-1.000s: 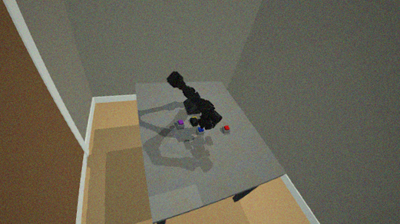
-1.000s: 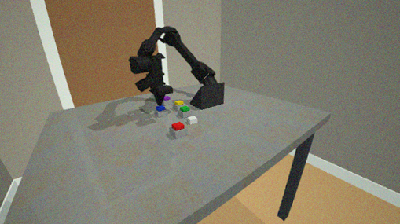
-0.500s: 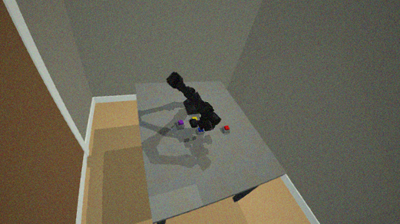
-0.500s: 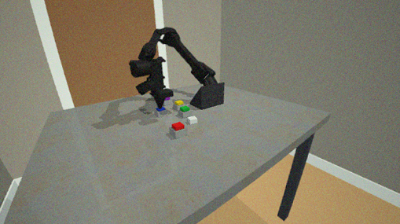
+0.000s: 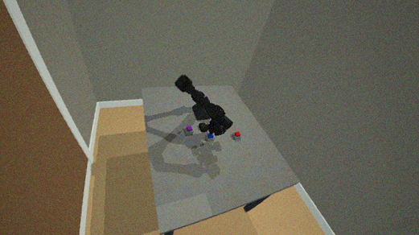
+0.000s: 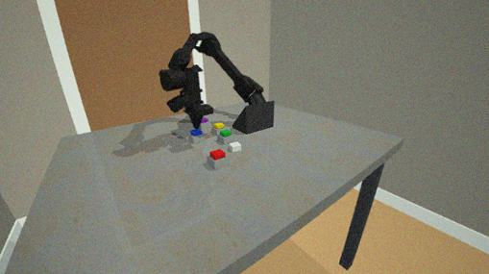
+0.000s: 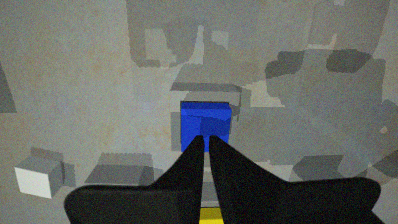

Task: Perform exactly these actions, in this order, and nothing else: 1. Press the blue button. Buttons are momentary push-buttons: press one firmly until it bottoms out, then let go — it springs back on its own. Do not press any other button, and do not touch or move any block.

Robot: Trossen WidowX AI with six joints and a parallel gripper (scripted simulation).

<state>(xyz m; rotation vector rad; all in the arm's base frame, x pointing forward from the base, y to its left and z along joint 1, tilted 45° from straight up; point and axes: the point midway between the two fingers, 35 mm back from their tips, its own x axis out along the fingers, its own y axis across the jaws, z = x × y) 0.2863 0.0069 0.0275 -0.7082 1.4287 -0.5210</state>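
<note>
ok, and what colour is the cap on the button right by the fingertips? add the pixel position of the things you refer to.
Blue (image 5: 210, 135) (image 6: 196, 133) (image 7: 205, 120); shows best in the wrist view.
</note>
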